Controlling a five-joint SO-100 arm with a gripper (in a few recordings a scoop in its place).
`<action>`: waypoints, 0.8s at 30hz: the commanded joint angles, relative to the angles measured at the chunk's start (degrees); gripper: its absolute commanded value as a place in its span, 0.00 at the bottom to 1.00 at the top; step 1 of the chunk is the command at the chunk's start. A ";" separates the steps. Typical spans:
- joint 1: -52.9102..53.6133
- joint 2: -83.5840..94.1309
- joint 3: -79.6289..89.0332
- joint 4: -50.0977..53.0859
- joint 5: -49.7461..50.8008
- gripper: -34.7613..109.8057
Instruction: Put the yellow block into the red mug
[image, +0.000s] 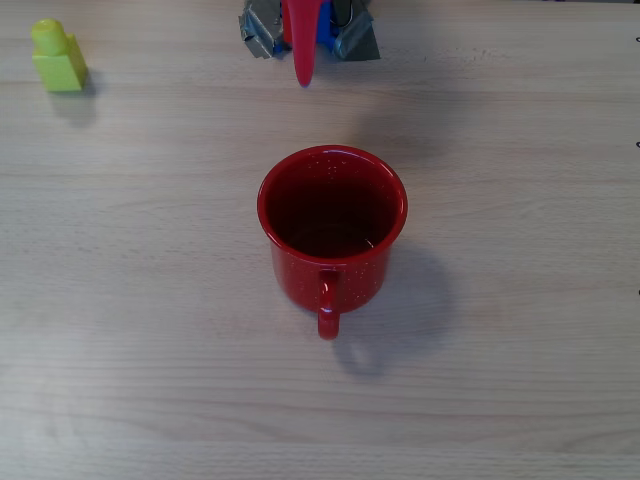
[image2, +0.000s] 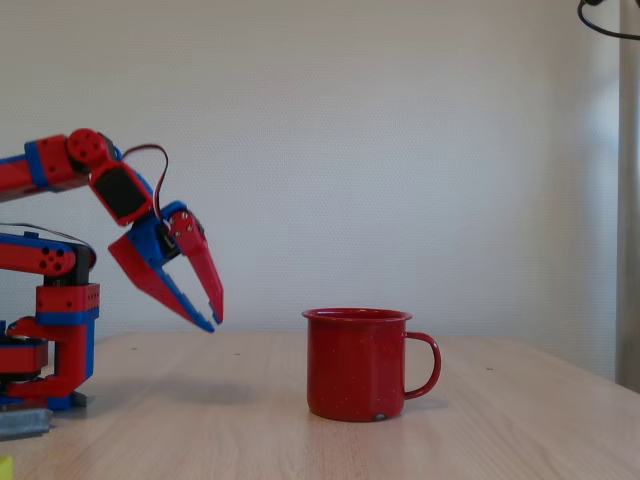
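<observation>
The task looks to be at its start: the yellow block (image: 58, 58) stands untouched on the counter (image: 150, 380) near the top-left corner of the overhead view, well apart from the red mug (image: 332, 222), which sits upright mid-counter with its handle toward the bottom edge and seems to hold nothing. In the fixed view the hand (image2: 213, 320) hangs in the air between the arm's base and the mug, its fingers a little apart at the tips, holding nothing, pointing down and toward the mug. The step in hand is the reach for the block; I judge the arm must swing well aside toward the block, come down over it and close on its squarish body. The block stands upright, long axis vertical, its single stud on top, its sides roughly square to the counter edges, which should suit a grip from above
</observation>
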 joint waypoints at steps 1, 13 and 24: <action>1.41 -5.10 -10.02 2.37 -1.93 0.24; 18.63 -21.09 -28.48 7.38 -15.56 0.24; 37.53 -39.20 -47.02 15.38 -30.94 0.24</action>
